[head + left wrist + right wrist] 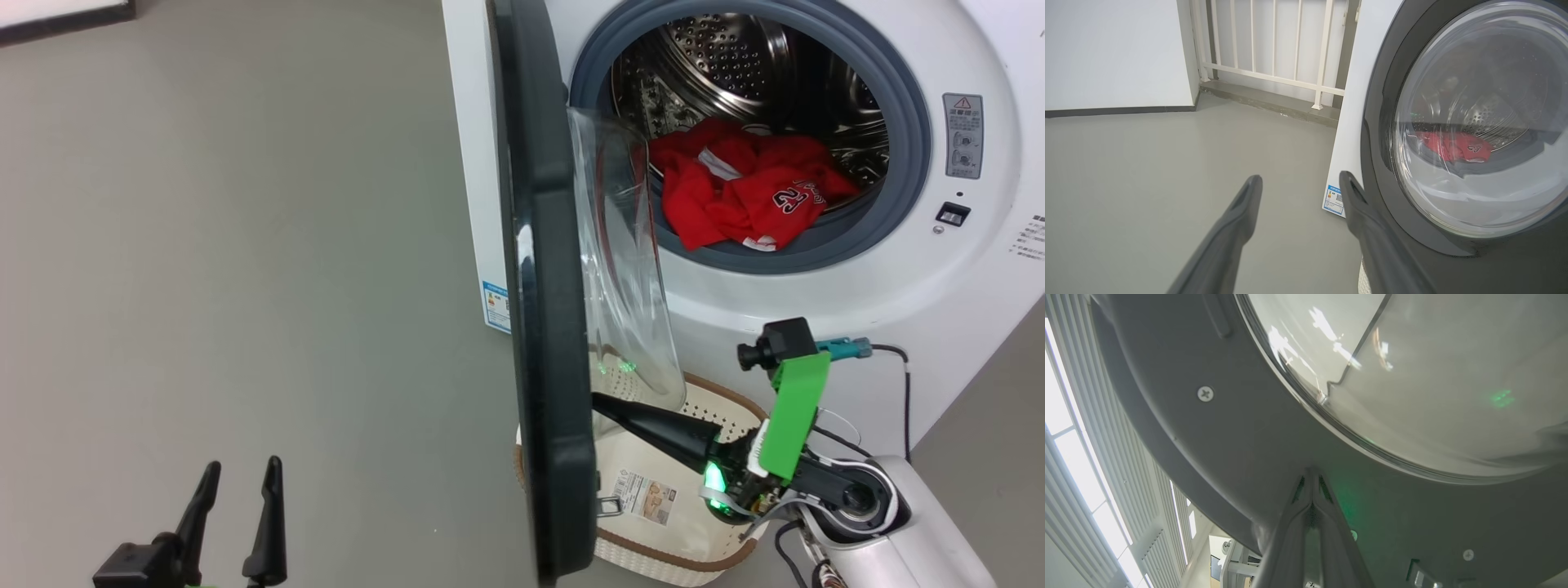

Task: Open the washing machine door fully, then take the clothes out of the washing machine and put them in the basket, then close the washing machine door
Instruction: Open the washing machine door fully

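In the head view the washing machine (816,302) fills the upper right, and its door (540,286) is swung out and seen edge-on, the black rim running down the middle of the picture. The glass window (624,261) bulges from the door toward the machine. The clothes (751,192) lie in a red heap at the bottom front of the steel drum (718,57), one edge draped onto the grey rubber ring. The basket (678,563) sits on the floor (245,245) in front of the machine, beneath the door, with a paper label (645,496) on its bottom and no clothes in it. The right gripper (600,400) reaches across above the basket, its fingers pressed together and holding nothing, the tip against the inner side of the door. The left gripper (241,478) is at the lower left over bare floor, its fingers spread and empty.

In the left wrist view the left gripper (1298,181) shows its two fingers well apart. The outer face of the door (1384,183) is just beside the right-hand finger; I cannot tell whether they touch. The clothes (1453,147) show red through the glass. A blue sticker (1334,199) is low on the machine's white side, and a white railing (1274,41) stands behind.

In the right wrist view the right gripper (1312,475) has its fingers closed, tips touching the door's grey inner face (1229,449) just below the glass rim, near a screw (1205,393).
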Controlling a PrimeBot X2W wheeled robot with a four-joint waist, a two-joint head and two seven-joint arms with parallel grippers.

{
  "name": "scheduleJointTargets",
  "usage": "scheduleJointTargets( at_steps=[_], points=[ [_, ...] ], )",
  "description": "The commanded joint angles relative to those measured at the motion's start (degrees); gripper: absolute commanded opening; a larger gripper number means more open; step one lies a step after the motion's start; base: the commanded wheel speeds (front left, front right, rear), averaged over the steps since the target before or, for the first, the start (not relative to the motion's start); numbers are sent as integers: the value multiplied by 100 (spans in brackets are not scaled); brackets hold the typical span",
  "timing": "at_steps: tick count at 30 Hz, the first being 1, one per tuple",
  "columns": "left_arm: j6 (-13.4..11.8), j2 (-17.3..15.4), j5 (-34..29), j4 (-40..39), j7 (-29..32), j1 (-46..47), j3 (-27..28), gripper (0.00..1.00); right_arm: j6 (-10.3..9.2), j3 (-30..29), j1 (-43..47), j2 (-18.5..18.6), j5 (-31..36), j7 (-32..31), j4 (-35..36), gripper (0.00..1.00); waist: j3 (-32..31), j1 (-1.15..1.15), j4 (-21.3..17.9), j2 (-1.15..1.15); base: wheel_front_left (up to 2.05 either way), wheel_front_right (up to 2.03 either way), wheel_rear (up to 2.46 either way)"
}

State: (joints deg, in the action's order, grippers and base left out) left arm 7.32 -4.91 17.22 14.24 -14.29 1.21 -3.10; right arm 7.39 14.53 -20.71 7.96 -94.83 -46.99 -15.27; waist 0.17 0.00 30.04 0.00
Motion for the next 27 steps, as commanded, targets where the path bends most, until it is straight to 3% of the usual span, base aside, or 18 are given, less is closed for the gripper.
scheduleJointTargets(
  at_steps=[1,27],
  points=[
    [17,-57,-49,-174,-71,56,219,100,10,163,-259,-157,56,-46,141,0,13,0,8,0,0,0,0],
    [17,83,-158,-317,-71,-54,397,100,10,491,-583,-484,41,-145,-60,0,67,0,40,0,0,0,0]
  ],
)
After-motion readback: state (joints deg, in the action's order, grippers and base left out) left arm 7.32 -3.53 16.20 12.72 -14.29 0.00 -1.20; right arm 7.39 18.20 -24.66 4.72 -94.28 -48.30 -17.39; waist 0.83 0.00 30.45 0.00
